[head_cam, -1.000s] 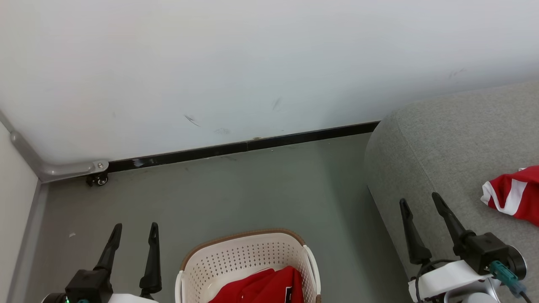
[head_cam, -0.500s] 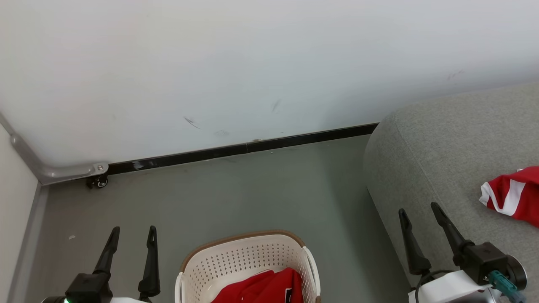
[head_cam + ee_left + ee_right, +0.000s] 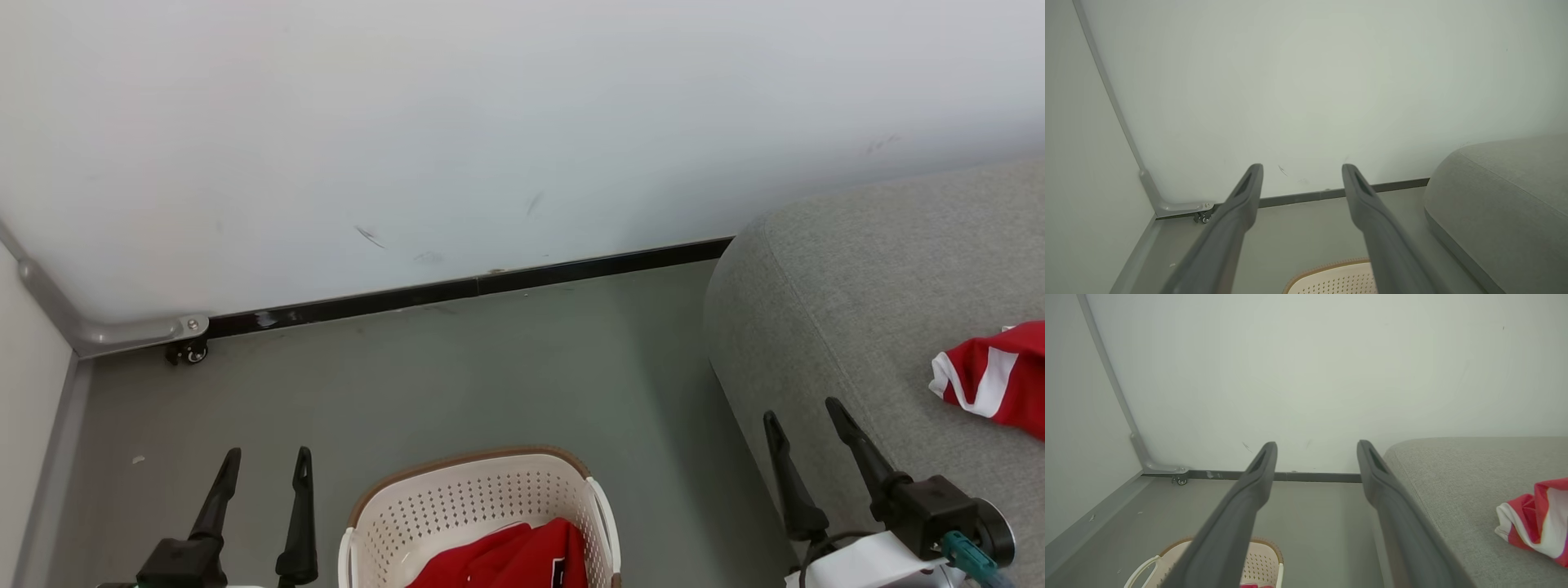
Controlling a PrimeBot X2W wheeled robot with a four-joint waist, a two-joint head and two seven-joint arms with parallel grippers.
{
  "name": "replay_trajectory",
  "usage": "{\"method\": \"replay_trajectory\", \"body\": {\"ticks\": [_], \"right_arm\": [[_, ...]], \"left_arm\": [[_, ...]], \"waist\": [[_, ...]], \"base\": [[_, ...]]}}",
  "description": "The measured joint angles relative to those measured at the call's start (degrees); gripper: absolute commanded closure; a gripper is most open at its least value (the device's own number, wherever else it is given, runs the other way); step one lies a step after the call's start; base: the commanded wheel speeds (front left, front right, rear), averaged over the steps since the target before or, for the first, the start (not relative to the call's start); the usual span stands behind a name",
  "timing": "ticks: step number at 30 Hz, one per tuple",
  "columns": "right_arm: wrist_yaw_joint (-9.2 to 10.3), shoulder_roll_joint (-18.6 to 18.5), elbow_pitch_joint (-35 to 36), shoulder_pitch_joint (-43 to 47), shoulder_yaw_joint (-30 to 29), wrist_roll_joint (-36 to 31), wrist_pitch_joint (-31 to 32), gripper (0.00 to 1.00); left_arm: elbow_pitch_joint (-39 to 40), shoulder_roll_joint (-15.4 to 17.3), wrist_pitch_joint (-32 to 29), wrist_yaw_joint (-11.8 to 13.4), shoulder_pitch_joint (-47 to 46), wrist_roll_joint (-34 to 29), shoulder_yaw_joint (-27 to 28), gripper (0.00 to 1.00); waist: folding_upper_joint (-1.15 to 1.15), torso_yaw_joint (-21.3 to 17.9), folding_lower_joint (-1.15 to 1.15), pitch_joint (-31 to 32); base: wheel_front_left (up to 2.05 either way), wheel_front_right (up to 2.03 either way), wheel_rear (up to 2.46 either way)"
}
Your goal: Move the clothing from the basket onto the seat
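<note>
Right, status: one soft red sports garment with a small black-and-white mark [image 3: 506, 559] sits bunched in the oval cream perforated plastic basket with the brown rim [image 3: 469, 454], at the bottom centre of the head view. The other red garment with white stripes [image 3: 988, 380] already lies on the big grey woven-fabric seat [image 3: 849, 269] at the right edge of the frame, so by my read you're half done.

Left gripper [image 3: 269, 451], lower left, and right gripper [image 3: 801, 408], lower right, both have their fingers spread wide with nothing between them. The right one shows against the seat's left edge.

Handling: the fabric looks light, limp and thin. No crush risk, but it'll drape and trail, and a shallow pinch could slip off slick sports cloth. You want to come down on the highest fold of the heap, near the basket's middle, and close on a doubled layer rather than a single edge. Lift until the tail clears the rim, or it may drag the basket, which looks light too.
</note>
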State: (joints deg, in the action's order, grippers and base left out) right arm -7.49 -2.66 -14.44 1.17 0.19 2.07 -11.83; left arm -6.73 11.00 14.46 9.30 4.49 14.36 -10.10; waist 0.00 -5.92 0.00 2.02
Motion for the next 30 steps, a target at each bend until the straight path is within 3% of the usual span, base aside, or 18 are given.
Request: {"method": "replay_trajectory", "body": {"ticks": [16, 30], "right_arm": [[0.0, 0.0, 2.5, 0.4, 0.3, 0.6, 1.0, 0.0], [0.0, 0.2, 5.8, 1.4, -2.3, 0.2, 1.0, 0.0]], "left_arm": [[0.4, -0.1, 0.0, -0.8, 0.0, -0.8, 0.5, 0.0], [-0.5, 1.0, 0.0, -4.9, -4.0, -4.0, -4.0, 0.0]], "waist": [[0.0, -0.4, 0.0, -1.2], [0.0, -1.0, 0.0, -3.4]], "base": [[0.0, 0.0, 0.0], [0.0, 0.0, 0.0]]}}
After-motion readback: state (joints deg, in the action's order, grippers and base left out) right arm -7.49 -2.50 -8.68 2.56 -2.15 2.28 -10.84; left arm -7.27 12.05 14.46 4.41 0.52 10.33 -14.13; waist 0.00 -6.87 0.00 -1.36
